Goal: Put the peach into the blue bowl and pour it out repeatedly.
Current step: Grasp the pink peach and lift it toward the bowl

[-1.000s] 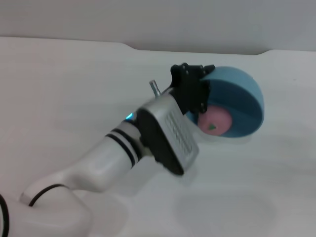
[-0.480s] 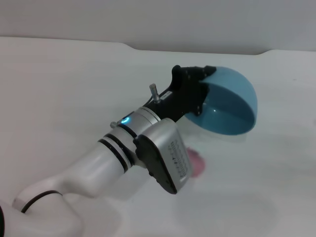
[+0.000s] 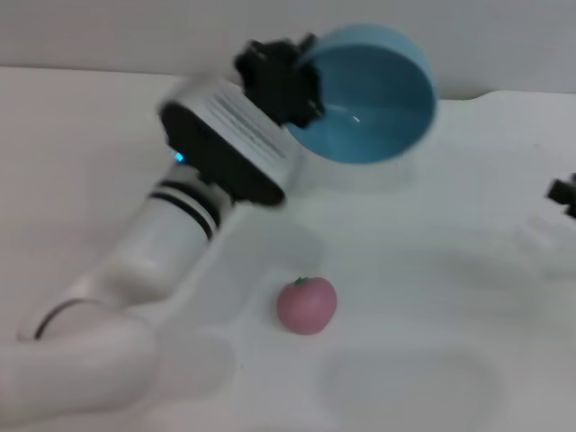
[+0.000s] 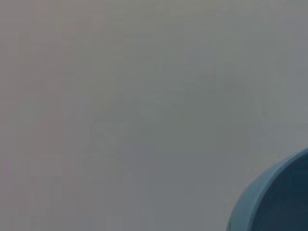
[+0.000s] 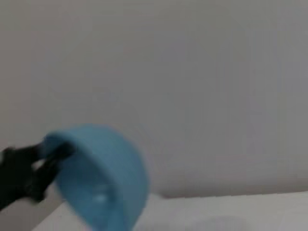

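Observation:
My left gripper (image 3: 286,79) is shut on the rim of the blue bowl (image 3: 373,94), holding it up above the table at the back, tilted so its empty inside faces the head camera. The peach (image 3: 306,304) lies on the white table in front, below and apart from the bowl. The left wrist view catches only an edge of the blue bowl (image 4: 276,199). In the right wrist view the blue bowl (image 5: 103,175) hangs in the air with the left gripper (image 5: 36,166) on its rim. A dark tip of my right gripper (image 3: 563,193) shows at the right edge of the head view.
The white table (image 3: 432,360) spreads around the peach. A grey wall (image 3: 135,31) runs behind the table's far edge.
The left arm has lifted the bowl up and back and turned it. The peach dropped out of the bowl and now rests on the table in front.

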Robot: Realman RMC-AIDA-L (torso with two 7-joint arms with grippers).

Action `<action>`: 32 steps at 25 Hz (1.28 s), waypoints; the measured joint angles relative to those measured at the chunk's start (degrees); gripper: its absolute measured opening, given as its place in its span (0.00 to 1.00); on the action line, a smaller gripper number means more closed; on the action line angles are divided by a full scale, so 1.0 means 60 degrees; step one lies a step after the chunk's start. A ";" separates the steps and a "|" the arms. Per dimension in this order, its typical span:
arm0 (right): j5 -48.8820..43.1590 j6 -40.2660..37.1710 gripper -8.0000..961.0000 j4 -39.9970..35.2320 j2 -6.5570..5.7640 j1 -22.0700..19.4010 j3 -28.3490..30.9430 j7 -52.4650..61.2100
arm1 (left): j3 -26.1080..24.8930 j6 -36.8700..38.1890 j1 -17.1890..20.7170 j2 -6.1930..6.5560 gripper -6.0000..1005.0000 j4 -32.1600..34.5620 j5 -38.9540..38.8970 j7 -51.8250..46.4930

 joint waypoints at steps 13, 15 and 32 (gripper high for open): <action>-0.1825 0.0107 0.60 -0.0198 0.0040 0.2208 -0.3320 0.0256 | -0.8299 1.2572 0.0324 0.0031 0.01 0.2171 0.0099 -0.1471; -0.1851 0.0176 0.60 0.0023 0.0042 0.2604 -0.3839 0.0290 | -0.9698 1.4208 0.0228 0.0061 0.01 0.2238 0.0342 -0.1879; -0.0395 0.3610 0.61 0.0338 0.0209 0.4073 -0.9782 0.1402 | -1.2547 1.9678 0.0148 0.0077 0.01 0.2991 0.3599 -0.3853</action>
